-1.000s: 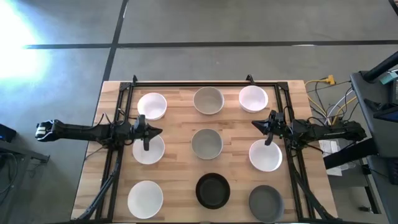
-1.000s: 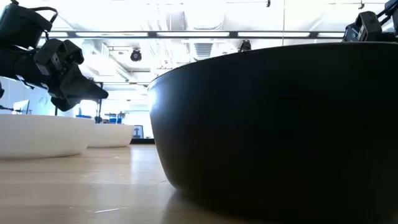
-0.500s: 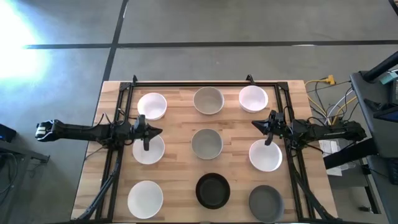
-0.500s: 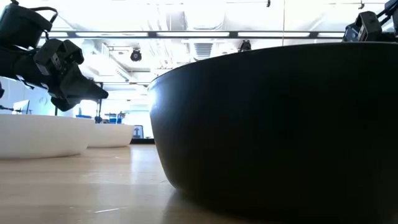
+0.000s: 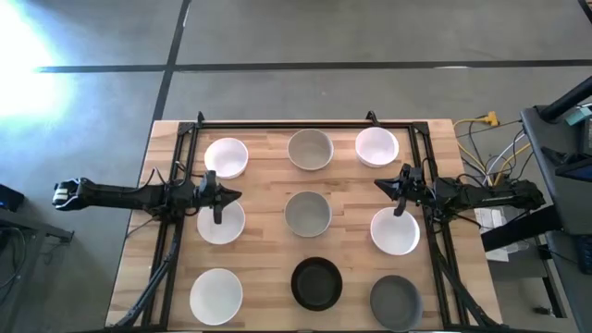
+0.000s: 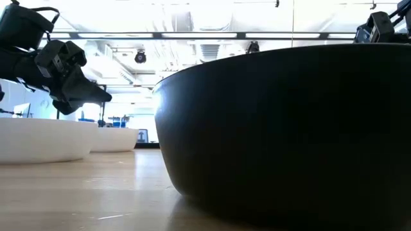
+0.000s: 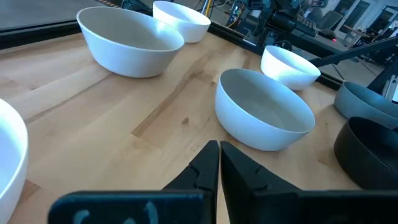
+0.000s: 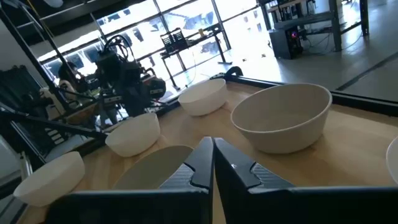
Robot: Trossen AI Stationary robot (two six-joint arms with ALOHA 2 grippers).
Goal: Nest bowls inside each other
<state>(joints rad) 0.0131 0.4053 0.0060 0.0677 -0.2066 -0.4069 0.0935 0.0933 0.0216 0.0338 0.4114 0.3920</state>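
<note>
Across the high view, nothing has changed over the last second: nine bowls [image 5: 308,213] sit apart on the counter [image 5: 264,236] in three rows, none nested. Left gripper [image 5: 218,196] and right gripper [image 5: 396,189] hover at mid-frame edges, fingers together. Nesting has not begun.

Two slim dark arms [image 5: 129,194], black pointed fingers [image 7: 208,171]

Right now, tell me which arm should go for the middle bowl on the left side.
Left. The left pincer, shut, hangs right over that white bowl. The right pincer, also shut, sits across the table above another white bowl.
</note>
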